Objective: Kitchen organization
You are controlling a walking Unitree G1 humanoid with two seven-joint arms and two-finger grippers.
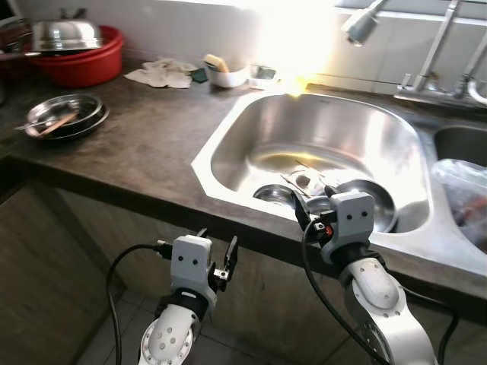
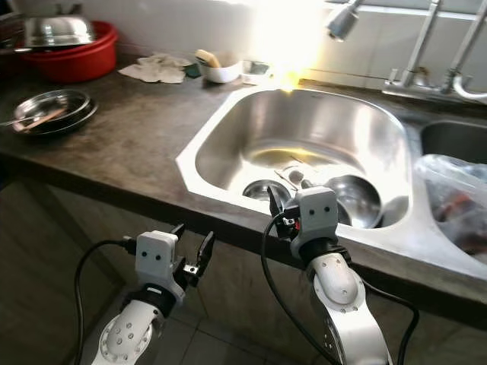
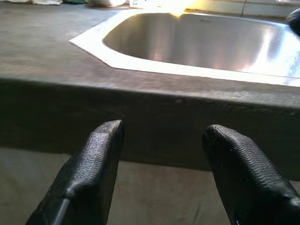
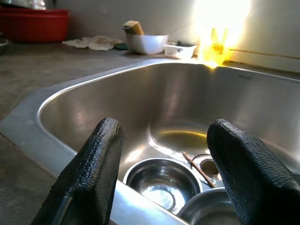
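Note:
A stainless steel sink is set into the dark countertop. In its basin lie a small steel bowl, a larger steel bowl beside it, and a thin wooden stick near the drain. My right gripper hovers over the sink's front rim, open, its fingers pointing into the basin with nothing between them. My left gripper is lower, in front of the counter's front edge and facing it, open and empty.
At the back left stand a red basin with a steel lid, stacked steel plates holding a utensil, a white cloth and a white bowl with a sponge. A spray faucet overhangs the sink. A plastic bag fills the right basin.

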